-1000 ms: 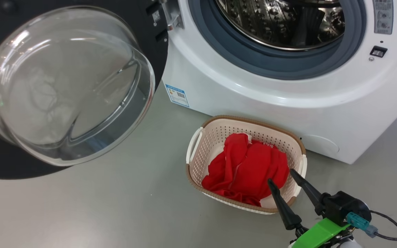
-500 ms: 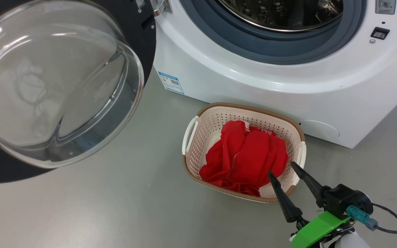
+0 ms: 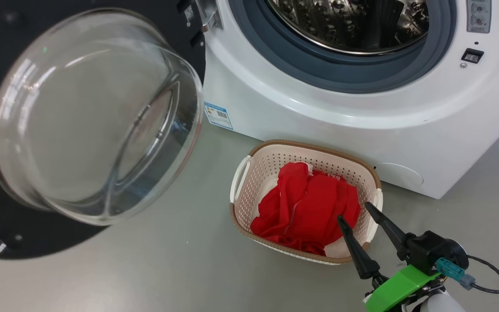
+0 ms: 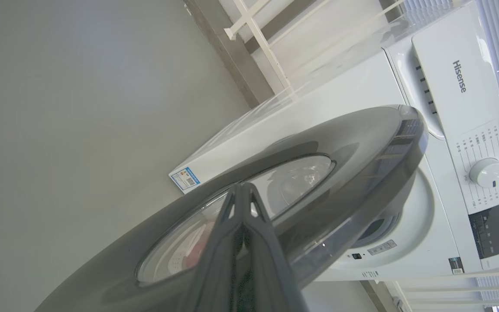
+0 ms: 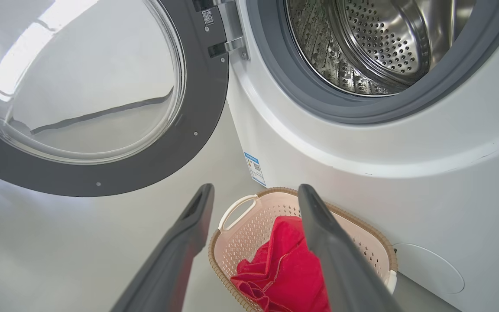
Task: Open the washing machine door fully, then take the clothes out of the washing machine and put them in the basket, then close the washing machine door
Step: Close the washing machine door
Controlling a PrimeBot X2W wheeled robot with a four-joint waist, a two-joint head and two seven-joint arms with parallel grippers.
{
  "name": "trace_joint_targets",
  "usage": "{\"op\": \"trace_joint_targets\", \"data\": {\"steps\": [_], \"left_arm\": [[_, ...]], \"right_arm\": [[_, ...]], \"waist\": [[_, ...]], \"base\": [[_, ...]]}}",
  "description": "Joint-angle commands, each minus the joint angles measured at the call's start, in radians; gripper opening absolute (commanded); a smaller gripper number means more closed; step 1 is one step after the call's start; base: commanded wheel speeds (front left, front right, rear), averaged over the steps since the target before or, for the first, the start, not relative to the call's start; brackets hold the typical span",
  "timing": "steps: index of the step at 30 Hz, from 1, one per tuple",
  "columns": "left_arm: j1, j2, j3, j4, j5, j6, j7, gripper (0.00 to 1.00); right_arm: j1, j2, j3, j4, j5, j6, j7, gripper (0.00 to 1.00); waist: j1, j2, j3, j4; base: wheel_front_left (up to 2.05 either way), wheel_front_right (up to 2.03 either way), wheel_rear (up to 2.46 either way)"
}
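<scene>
Grey floor (image 3: 145,268) underlies the whole scene. Right tool (image 3: 353,211): fingers spread wide, nothing between them, positioned over the near right edge of the basket (image 3: 314,146). Left tool (image 4: 241,190): fingers pressed together, gripping nothing, tips lying at the outer face of the washing machine door (image 3: 93,117); contact cannot be confirmed. The basket stands on the floor just in front of the washing machine (image 3: 319,117), near its lower front panel. Clothes (image 3: 310,203), red, lie bunched inside the basket, toward its middle. The door is swung open to the left on its hinge (image 3: 208,17), glass bowl facing the robot. The machine's opening is exposed, with the grey rubber ring (image 3: 275,56) and perforated drum (image 3: 349,21) in sight. A blue label (image 3: 218,115) sits on the machine's lower left corner.
</scene>
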Motion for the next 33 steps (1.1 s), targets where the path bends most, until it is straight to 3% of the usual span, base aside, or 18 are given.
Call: {"op": "trace_joint_targets", "data": {"steps": [1,13,20,33], "left_arm": [[0.020,0.036,0.018,-0.069,-0.020,-0.003,0.052,0.00],[0.152,0.011,0.068,-0.369,-0.060,-0.003,0.239,0.00],[0.193,-0.064,0.106,-0.533,-0.082,-0.003,0.333,0.00],[0.188,-0.267,0.130,-0.732,-0.077,-0.003,0.405,0.00]], "right_arm": [[0.001,0.005,0.018,-0.025,0.003,0.002,-0.005,1.00],[0.037,0.016,-0.001,-0.046,0.015,0.002,-0.005,1.00],[0.067,0.018,-0.022,-0.061,0.017,0.002,-0.005,1.00],[0.078,0.037,-0.035,-0.078,0.015,0.002,-0.005,1.00]], "waist": [[0.0000,0.0000,-0.011,0.000],[0.0000,0.0000,-0.060,-0.031],[0.0000,0.0000,-0.078,-0.054],[0.0000,0.0000,-0.094,-0.136]], "base": [[0.00,0.00,0.00],[0.00,0.00,0.00],[0.00,0.00,0.00],[0.00,0.00,0.00]]}}
